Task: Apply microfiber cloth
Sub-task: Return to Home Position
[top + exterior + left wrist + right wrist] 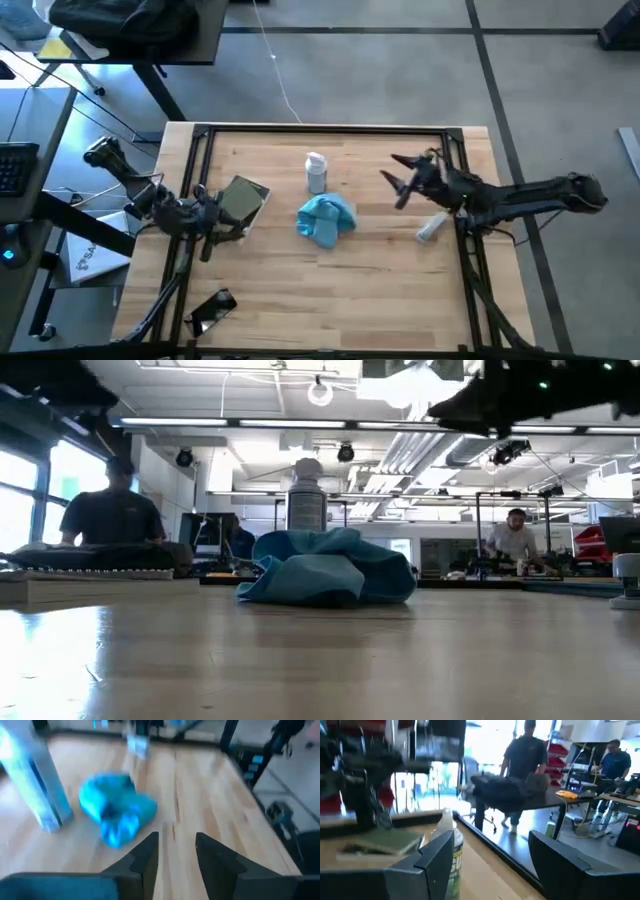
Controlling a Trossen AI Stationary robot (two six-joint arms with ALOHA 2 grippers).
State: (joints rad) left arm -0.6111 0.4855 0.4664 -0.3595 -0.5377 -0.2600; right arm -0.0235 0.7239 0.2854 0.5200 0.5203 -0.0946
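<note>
Fingers [432, 862] of your right gripper [395, 182] stand wide apart and empty above the table's [300, 290] right half. Your left gripper [176, 852], narrowly parted, holds nothing near the left edge. Between them, mid-table, the crumpled microfiber cloth [326, 218] lies just beside the upright spray bottle [316, 172].

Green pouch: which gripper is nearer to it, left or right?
Left. The left gripper sits just beside the pouch; the right gripper is far off, beyond the blue cloth.
</note>
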